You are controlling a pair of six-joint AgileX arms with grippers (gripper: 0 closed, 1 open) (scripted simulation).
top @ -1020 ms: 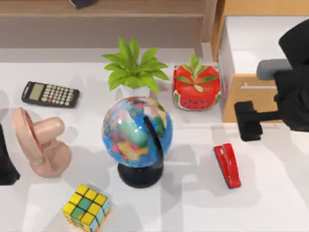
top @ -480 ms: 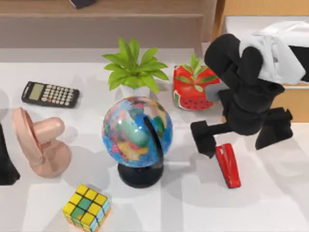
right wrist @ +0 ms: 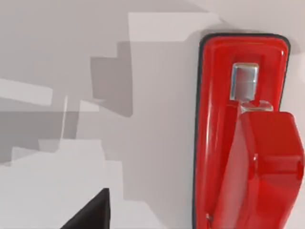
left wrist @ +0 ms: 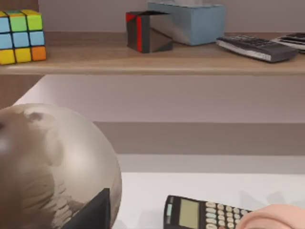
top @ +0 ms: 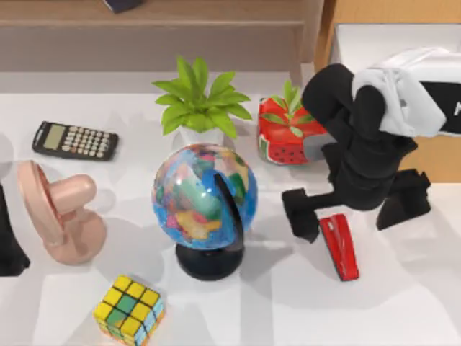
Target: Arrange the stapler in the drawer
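Note:
The red stapler (top: 340, 246) lies flat on the white table, right of the globe, and is seen close up in the right wrist view (right wrist: 243, 143). My right gripper (top: 353, 215) hangs open just above the stapler's far end, one black finger (top: 300, 214) to its left and the other to its right, touching nothing. One fingertip (right wrist: 90, 215) shows beside the stapler in the right wrist view. The drawer (top: 360, 54) stands pulled out at the back right, its white inside partly covered by my right arm. My left gripper (top: 7, 249) is parked at the table's left edge, open.
A globe (top: 205, 205) stands mid-table, close to the stapler's left. Behind are a green plant (top: 202, 104) and a watermelon pot (top: 288, 137) beside the drawer. A calculator (top: 74, 140), a pink stand (top: 61, 216) and a colour cube (top: 128, 310) occupy the left. A wooden shelf (top: 158, 14) runs along the back.
My right arm swung from the drawer's front at the right edge to above the stapler, then shifted slightly. The stapler has not moved. My left arm stayed parked.

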